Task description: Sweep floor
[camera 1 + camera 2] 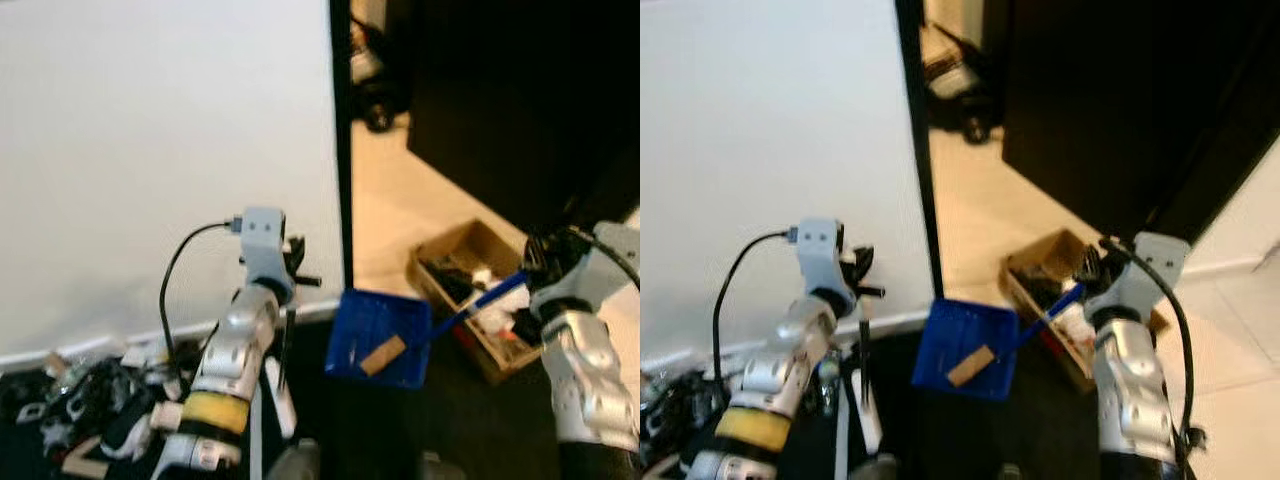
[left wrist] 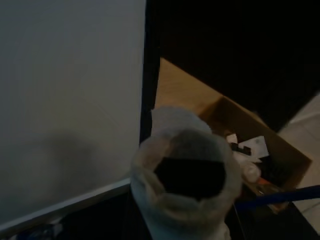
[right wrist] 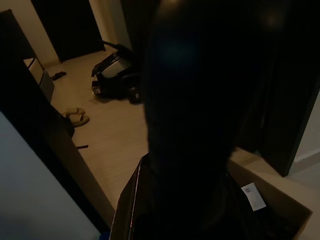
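Note:
My right gripper [image 1: 532, 268] is shut on the blue handle [image 1: 487, 297] of a blue dustpan [image 1: 372, 325], which is held low over the dark floor by the wall corner. A tan flat scrap [image 1: 383, 355] lies in the pan. My left gripper [image 1: 292, 268] is raised in front of the white wall, shut on a thin upright broom handle [image 1: 285, 375] that runs down toward the floor. The handle's hollow pale top end [image 2: 187, 192] sits close to the lens in the left wrist view. The right wrist view is mostly dark.
An open cardboard box [image 1: 455, 245] of rubbish stands on the floor just right of the dustpan. A heap of small litter [image 1: 85, 400] lies along the baseboard at lower left. The white wall [image 1: 150, 150] ends at a black edge; a dark cabinet [image 1: 520, 90] stands at the right, and a dark vacuum cleaner [image 1: 375, 100] lies farther off.

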### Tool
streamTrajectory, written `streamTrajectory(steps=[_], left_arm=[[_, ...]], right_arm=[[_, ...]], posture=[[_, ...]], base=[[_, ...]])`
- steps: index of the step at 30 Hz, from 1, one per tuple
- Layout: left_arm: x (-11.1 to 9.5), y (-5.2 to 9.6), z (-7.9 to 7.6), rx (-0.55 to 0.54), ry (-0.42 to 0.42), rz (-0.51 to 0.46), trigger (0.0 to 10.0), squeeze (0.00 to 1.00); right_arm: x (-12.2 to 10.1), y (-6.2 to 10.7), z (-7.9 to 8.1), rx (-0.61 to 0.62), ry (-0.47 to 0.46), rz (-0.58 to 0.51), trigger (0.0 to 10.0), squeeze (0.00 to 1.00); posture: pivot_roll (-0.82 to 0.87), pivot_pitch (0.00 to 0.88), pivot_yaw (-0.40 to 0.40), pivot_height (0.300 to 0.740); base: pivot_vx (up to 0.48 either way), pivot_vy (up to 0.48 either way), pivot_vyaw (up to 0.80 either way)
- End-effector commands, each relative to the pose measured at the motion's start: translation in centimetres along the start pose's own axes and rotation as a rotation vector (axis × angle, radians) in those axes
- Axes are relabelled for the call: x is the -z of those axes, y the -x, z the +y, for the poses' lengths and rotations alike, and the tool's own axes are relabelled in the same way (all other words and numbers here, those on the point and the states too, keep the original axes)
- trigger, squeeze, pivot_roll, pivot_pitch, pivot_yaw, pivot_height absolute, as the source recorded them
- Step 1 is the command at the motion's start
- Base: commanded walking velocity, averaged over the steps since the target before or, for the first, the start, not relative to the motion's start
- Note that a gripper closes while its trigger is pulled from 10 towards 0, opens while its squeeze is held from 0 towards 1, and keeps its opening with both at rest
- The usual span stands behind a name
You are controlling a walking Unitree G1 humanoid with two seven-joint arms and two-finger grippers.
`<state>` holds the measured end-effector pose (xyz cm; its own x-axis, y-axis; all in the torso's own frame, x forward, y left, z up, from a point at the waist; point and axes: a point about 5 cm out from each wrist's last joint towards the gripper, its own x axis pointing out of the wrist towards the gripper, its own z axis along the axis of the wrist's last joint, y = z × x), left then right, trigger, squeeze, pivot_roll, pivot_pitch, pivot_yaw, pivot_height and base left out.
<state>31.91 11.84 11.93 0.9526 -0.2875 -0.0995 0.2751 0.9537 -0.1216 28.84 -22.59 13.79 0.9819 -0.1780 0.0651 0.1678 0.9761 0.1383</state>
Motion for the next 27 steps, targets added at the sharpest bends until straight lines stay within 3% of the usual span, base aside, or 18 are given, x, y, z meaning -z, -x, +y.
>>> streamTrajectory(steps=[1,20,27], left_arm=[[-0.18,0.18,0.15,-0.012,-0.018,-0.016,10.0,0.0],[-0.38,-0.3,-0.22,0.012,-0.039,-0.02,10.0,0.0],[-0.44,-0.29,-0.21,0.016,-0.043,-0.021,10.0,0.0]], right_arm=[[-0.18,-0.14,0.18,-0.008,-0.017,-0.013,10.0,0.0],[-0.21,-0.12,0.37,-0.001,-0.03,-0.021,10.0,0.0],[-0.05,-0.15,0.59,-0.005,-0.035,-0.018,10.0,0.0]], posture=[[-0.02,0.062,0.04,0.74],[-0.03,0.063,0.055,0.74],[-0.02,0.063,0.057,0.74]], base=[[0.0,0.0,0.0],[0.0,0.0,0.0],[0.0,-0.309,0.0]])
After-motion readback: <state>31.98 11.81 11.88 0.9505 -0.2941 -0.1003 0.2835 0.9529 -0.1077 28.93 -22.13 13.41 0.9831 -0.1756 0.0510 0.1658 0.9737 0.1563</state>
